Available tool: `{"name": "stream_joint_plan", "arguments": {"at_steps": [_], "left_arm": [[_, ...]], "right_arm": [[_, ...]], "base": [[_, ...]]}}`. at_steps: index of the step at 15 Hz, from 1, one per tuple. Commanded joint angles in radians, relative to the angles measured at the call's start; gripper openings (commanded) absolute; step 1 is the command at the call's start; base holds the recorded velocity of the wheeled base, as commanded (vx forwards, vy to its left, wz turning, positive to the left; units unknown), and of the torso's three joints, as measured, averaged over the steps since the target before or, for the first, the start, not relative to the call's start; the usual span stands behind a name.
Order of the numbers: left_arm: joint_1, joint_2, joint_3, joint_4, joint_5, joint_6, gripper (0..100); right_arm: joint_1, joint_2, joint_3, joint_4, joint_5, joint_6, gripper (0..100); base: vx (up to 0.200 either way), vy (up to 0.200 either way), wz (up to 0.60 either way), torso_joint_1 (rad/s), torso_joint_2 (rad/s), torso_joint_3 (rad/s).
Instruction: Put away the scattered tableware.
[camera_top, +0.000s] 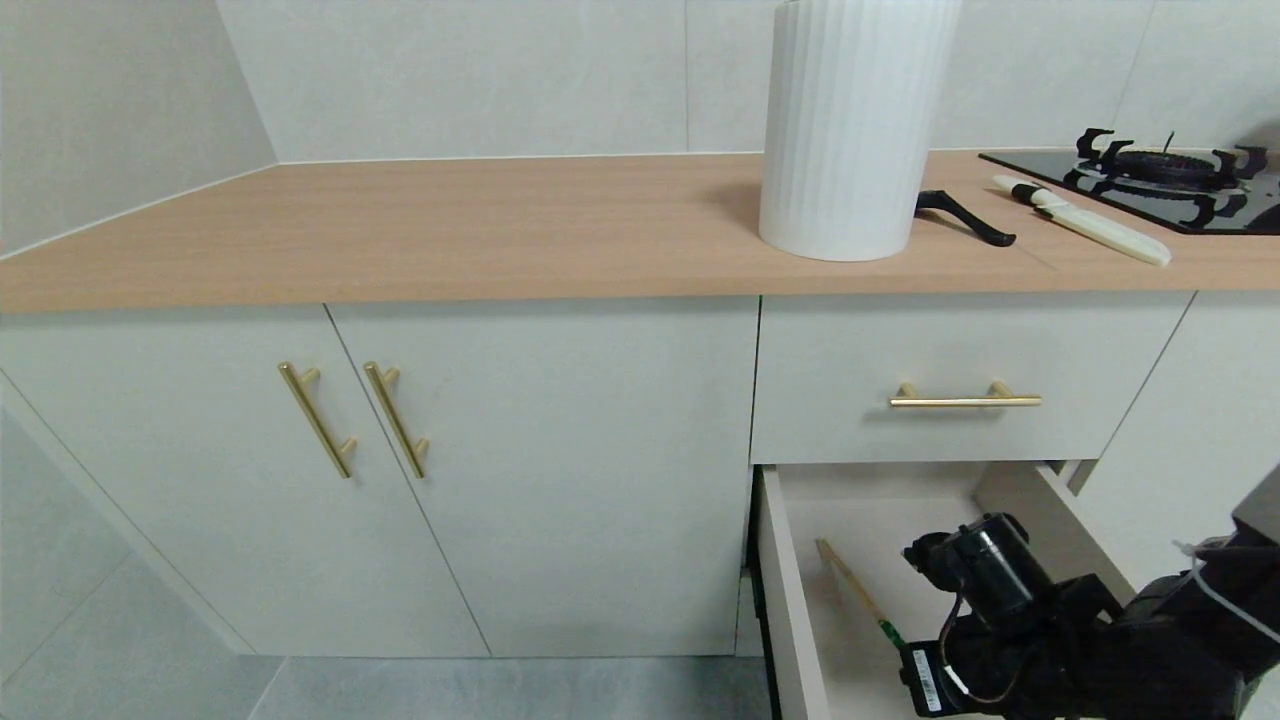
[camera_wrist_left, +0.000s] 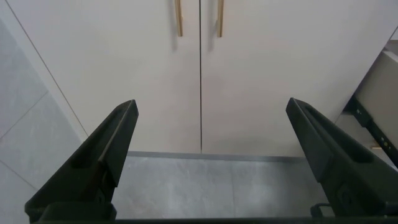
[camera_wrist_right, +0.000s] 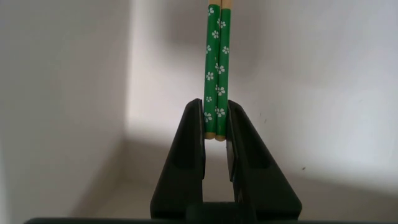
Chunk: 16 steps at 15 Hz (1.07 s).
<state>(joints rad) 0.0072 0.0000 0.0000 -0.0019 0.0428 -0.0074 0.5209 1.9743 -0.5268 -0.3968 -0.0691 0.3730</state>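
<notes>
Right gripper (camera_wrist_right: 216, 127) clenches the chopsticks (camera_wrist_right: 215, 62) by their very end between its jaws, likely light, stiff, slick, steadier held farther along; left gripper (camera_wrist_left: 211, 107) stands released, empty.

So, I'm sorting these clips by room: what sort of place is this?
Most likely a home kitchen: a gas hob set in a wooden countertop, a knife lying beside it, and an open drawer below.

Wooden countertop (camera_top: 450, 230), on it a white ribbed canister (camera_top: 850, 130), black-handled utensil (camera_top: 968, 220), cream knife (camera_top: 1085, 220), black hob (camera_top: 1150, 185) at right end
</notes>
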Motion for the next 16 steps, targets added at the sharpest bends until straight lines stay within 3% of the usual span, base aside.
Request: {"name": "stream_joint_plan", "arguments": {"at_steps": [1, 10, 11, 16], "left_arm": [[0.000, 0.000, 0.000, 0.000, 0.000, 0.000, 100], [0.000, 0.000, 0.000, 0.000, 0.000, 0.000, 100], [0.000, 0.000, 0.000, -0.001, 0.000, 0.000, 100], [0.000, 0.000, 0.000, -0.001, 0.000, 0.000, 100]], "right_arm": [[0.011, 0.144, -0.004, -0.013, -0.003, 0.000, 0], [0.013, 0.227, -0.002, -0.126, -0.043, 0.003, 0], [0.013, 0.225, -0.002, -0.126, -0.044, 0.004, 100], [0.013, 0.206, -0.001, -0.125, -0.043, 0.006, 100]], "base": [[0.000, 0.000, 0.00, 0.000, 0.00, 0.000], [0.000, 0.000, 0.00, 0.000, 0.00, 0.000], [0.000, 0.000, 0.00, 0.000, 0.00, 0.000], [0.000, 0.000, 0.00, 0.000, 0.00, 0.000]]}}
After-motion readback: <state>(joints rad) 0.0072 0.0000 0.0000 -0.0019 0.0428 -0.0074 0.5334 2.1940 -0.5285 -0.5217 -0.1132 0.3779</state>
